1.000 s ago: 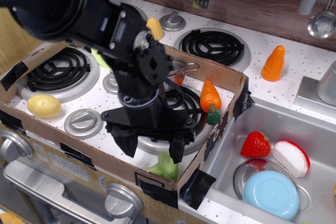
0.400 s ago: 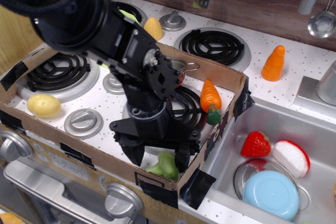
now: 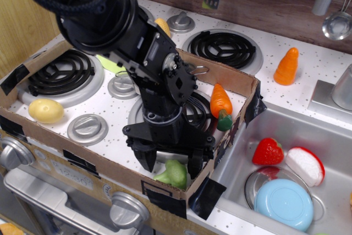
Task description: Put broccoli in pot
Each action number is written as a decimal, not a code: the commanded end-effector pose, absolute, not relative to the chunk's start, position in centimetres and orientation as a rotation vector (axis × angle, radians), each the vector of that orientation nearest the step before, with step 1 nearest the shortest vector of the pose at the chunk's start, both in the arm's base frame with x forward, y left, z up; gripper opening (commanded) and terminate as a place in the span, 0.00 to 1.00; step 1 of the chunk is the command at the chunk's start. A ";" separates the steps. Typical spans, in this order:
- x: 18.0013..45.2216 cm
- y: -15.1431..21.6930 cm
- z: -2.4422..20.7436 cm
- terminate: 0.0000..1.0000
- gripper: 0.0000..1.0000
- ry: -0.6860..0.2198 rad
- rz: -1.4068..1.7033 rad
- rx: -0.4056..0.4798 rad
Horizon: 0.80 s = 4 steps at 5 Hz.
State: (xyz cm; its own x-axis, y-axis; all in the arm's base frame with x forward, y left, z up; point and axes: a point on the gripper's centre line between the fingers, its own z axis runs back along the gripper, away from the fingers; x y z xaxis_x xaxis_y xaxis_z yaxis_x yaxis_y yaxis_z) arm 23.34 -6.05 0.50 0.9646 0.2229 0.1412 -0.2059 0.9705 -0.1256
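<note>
The broccoli [image 3: 174,174], a small light-green lumpy toy, lies in the front corner of the cardboard box, against its front wall. My black gripper [image 3: 171,164] is open and points down over it. One finger [image 3: 147,161] stands left of the broccoli and the other [image 3: 195,167] right of it. I cannot tell whether either touches it. The steel pot is almost hidden behind my arm; only a wire loop handle [image 3: 199,70] shows at the back of the box.
A cardboard box wall [image 3: 242,87] rings the stove top. Inside are an orange carrot [image 3: 220,100] and a yellow potato [image 3: 45,110]. Corn [image 3: 162,26] and another orange carrot [image 3: 286,66] stand behind. The sink at right holds a strawberry [image 3: 268,151] and a blue bowl [image 3: 284,204].
My arm has moved right and down toward the box's front corner. The open fingers have come down on either side of the broccoli, which has not moved.
</note>
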 end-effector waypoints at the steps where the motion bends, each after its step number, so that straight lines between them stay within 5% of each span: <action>1: 24.4 -6.5 1.0 0.00 0.00 -0.212 0.197 -0.100; 4: 27.3 -3.9 5.6 0.00 0.00 -0.271 0.175 -0.043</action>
